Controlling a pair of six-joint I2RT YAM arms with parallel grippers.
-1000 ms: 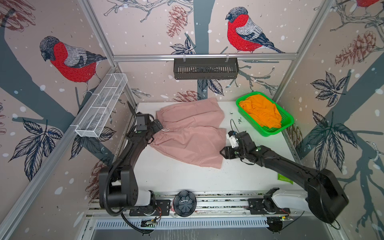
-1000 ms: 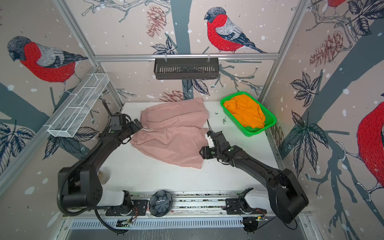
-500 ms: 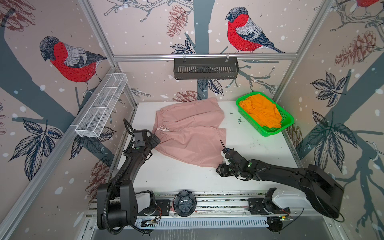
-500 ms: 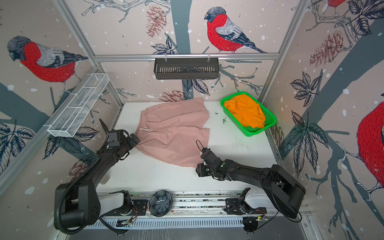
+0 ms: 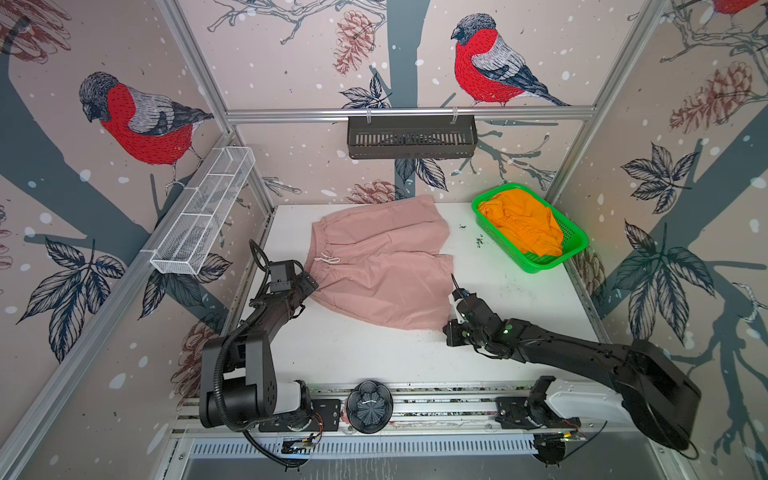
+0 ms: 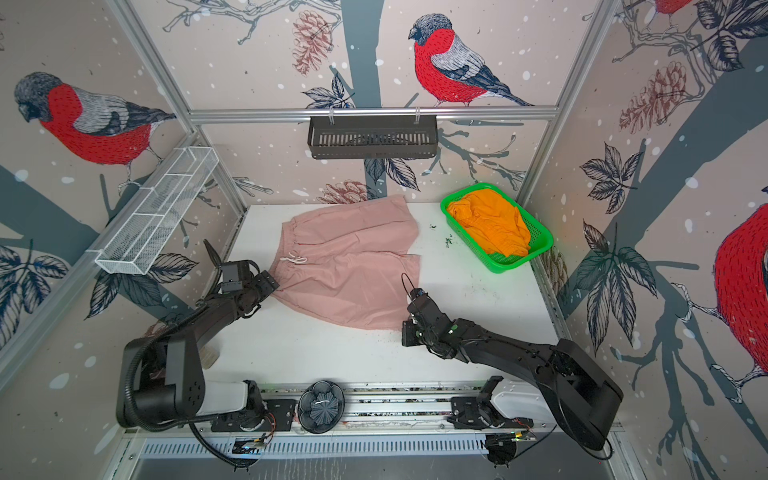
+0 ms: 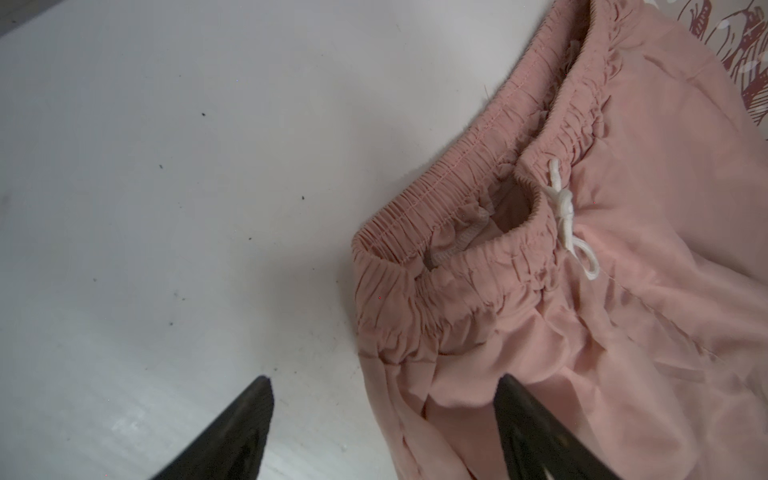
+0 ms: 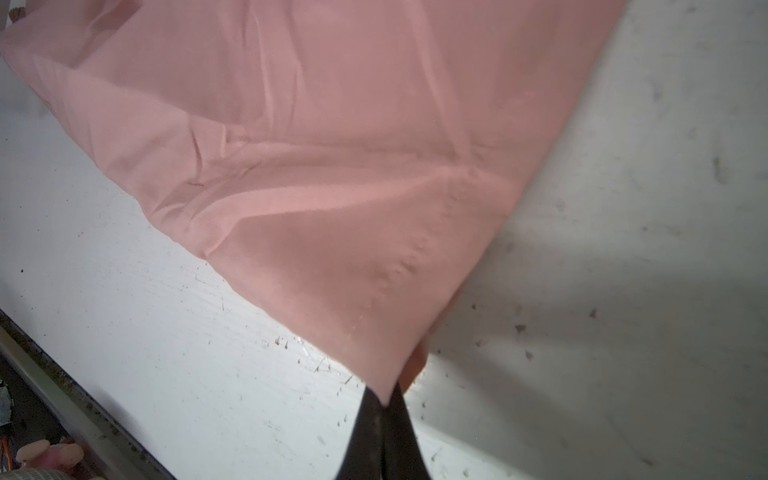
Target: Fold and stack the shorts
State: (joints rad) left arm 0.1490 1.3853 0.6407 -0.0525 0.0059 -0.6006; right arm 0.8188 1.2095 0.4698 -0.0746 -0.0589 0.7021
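Room: bare bench point(image 5: 374, 357) on green basket's point(image 5: 578, 250) near side.
Pink shorts point(image 5: 382, 257): flat beside that basket; orange shorts point(image 5: 523, 224) inside.
Right end effector point(image 8: 384, 399): clamped on pink hem corner.
Left end effector point(image 7: 384, 380): we see it wide, at waistband end.

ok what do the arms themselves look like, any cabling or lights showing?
Both are matte black, chunky jointed links on white base housings. The left arm carries a corrugated black cable conduit looping off it; the right arm shows small green lights near the wrist. The left gripper and right gripper have black tapered fingers.
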